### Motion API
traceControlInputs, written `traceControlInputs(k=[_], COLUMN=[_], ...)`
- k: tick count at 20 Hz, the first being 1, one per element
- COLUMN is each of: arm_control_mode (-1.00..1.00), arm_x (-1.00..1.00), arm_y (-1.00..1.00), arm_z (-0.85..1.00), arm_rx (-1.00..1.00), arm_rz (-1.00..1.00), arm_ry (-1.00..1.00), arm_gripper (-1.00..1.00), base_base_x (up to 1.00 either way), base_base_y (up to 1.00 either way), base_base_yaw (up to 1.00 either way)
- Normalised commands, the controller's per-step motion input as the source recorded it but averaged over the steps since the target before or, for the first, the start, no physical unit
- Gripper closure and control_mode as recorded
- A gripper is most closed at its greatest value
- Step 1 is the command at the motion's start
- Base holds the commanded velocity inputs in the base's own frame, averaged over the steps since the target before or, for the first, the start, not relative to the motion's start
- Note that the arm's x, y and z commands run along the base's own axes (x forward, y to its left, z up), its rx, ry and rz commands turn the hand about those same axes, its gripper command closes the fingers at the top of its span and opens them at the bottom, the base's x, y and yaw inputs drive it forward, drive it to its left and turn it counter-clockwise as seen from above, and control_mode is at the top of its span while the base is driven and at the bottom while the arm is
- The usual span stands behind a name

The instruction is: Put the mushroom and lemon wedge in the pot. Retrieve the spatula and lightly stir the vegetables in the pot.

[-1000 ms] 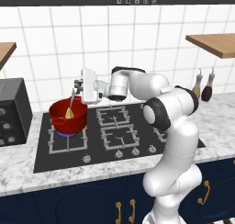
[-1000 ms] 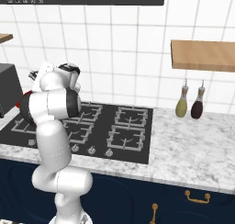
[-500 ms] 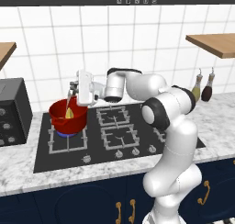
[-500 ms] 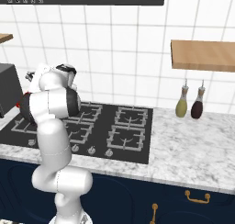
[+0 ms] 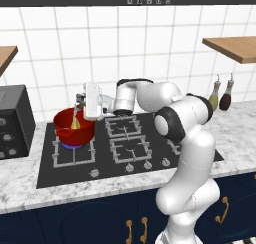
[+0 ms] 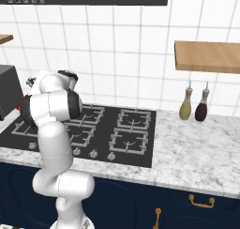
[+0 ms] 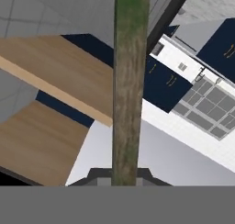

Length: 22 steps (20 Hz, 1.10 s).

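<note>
Red pot [image 5: 74, 128] sits on rear-left burner of the black hob [image 5: 120, 145], blue flame under it; yellow lemon wedge [image 5: 75, 124] visible inside, mushroom can't be made out. Arm reaches left over hob w/ gripper [image 5: 80, 100] at pot's right rim, clamped on the spatula [image 5: 76, 111], whose shaft slants down into pot. Hand view: spatula handle [image 7: 130, 85] runs straight up between the two tips, wood shelf [image 7: 55, 76] behind, tilted.

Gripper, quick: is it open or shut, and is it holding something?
Gripper: shut on the spatula, whose handle runs up between its fingers, with the blade down in the pot.
</note>
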Motion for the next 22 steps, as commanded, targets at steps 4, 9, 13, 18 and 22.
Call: traceControlInputs(k=[4, 9, 13, 18, 22], arm_control_mode=[-1.0, -1.0, -1.0, -1.0, -1.0], arm_x=[0.0, 0.0, 0.07, 0.21, 0.22], arm_y=[0.18, 0.0, 0.0, 0.0, 0.0], arm_z=[-0.19, -0.25, -0.15, 0.0, -0.01], arm_rx=[-0.01, -0.01, 0.0, 0.0, 0.0], arm_rz=[0.0, 0.0, 0.0, 0.0, 0.0], arm_ry=[0.09, 0.16, 0.15, 0.16, 0.1], arm_gripper=[1.0, 1.0, 1.0, 1.0, 1.0], base_base_x=[0.0, 0.0, 0.0, 0.0, 0.0], base_base_y=[0.0, 0.0, 0.0, 0.0, 0.0], base_base_yaw=[0.0, 0.0, 0.0, 0.0, 0.0])
